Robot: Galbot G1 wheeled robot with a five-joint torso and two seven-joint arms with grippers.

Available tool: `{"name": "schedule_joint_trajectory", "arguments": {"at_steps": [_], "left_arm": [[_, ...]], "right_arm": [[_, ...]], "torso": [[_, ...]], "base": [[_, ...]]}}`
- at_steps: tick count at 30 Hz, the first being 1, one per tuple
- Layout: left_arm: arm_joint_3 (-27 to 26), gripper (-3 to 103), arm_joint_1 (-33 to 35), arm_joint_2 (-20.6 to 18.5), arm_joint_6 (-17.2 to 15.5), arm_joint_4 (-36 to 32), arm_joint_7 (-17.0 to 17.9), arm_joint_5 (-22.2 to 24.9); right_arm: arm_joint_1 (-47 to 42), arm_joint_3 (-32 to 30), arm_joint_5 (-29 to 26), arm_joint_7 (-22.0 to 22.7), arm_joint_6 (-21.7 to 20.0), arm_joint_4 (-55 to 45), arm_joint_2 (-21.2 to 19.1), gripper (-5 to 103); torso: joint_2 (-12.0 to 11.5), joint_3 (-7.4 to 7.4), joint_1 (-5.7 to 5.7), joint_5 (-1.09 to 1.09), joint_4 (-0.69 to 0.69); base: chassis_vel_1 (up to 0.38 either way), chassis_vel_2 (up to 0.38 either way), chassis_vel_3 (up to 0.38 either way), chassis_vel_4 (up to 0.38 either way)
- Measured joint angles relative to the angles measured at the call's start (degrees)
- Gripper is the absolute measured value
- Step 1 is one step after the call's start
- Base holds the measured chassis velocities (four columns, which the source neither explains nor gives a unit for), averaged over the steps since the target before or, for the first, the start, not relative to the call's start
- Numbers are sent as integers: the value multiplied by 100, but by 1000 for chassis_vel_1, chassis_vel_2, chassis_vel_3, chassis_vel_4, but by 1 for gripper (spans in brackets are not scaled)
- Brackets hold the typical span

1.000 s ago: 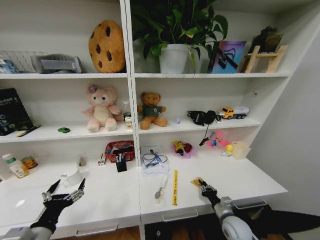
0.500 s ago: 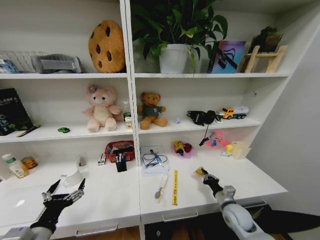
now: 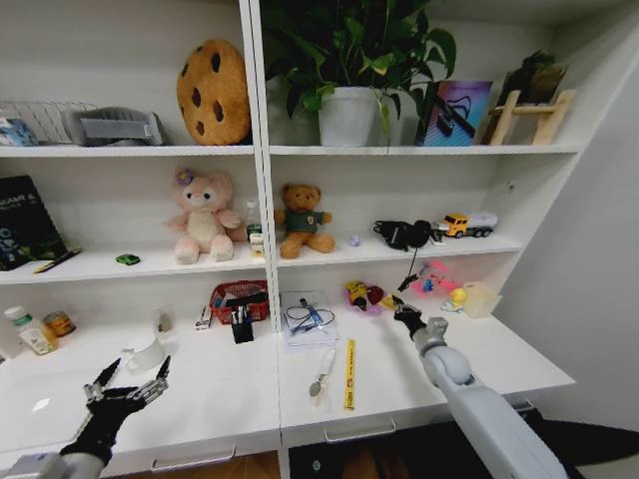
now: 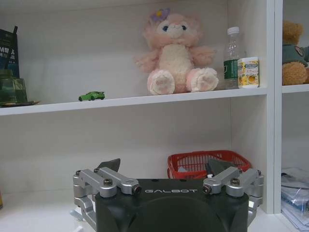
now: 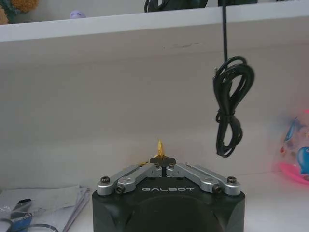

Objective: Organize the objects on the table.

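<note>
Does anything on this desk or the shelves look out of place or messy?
The black cable dangles off the middle shelf above the table instead of lying coiled. A yellow ruler and a spoon lie loose by the front edge.

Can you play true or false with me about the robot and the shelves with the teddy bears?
1. The right gripper is shut on a small yellow thing. True.
2. The left gripper is holding the red basket. False: it is open, holding nothing, low over the table at the robot's left.
3. The tiny green toy car is on the same shelf as the pink plush toy. True.
4. The brown teddy bear lies on the table. False: it sits on a shelf.
5. A black cable hangs from the shelf. True.
</note>
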State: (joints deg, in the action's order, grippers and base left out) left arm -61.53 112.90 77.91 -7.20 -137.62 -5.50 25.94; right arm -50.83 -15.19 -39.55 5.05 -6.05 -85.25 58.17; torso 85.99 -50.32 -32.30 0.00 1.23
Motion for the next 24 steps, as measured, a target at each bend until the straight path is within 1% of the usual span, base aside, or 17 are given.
{"name": "schedule_joint_trajectory", "arguments": {"at_steps": [4,6,11,19,20,24], "left_arm": [[0,100,0,0,0,0,0,0],[0,100,0,0,0,0,0,0],[0,100,0,0,0,0,0,0],[0,100,0,0,0,0,0,0],[0,100,0,0,0,0,0,0],[0,100,0,0,0,0,0,0]], "right_arm": [[90,32,3,14,21,35,153,0],[27,-47,89,20,156,-19,230,0],[-66,-191,39,28,141,-94,213,0],[-144,-280,6,6,158,-128,172,0],[-155,-283,6,6,166,-141,174,0],[-183,-291,7,4,196,-163,173,0]], "torso": [[0,0,0,-1,-1],[0,1,0,-1,0],[0,1,0,-1,1],[1,1,2,0,-1],[2,1,2,0,0],[2,1,2,0,0]], "base": [[0,0,0,0],[0,0,0,0],[0,0,0,0],[0,0,0,0],[-52,43,77,-56],[-70,86,88,-92]]}}
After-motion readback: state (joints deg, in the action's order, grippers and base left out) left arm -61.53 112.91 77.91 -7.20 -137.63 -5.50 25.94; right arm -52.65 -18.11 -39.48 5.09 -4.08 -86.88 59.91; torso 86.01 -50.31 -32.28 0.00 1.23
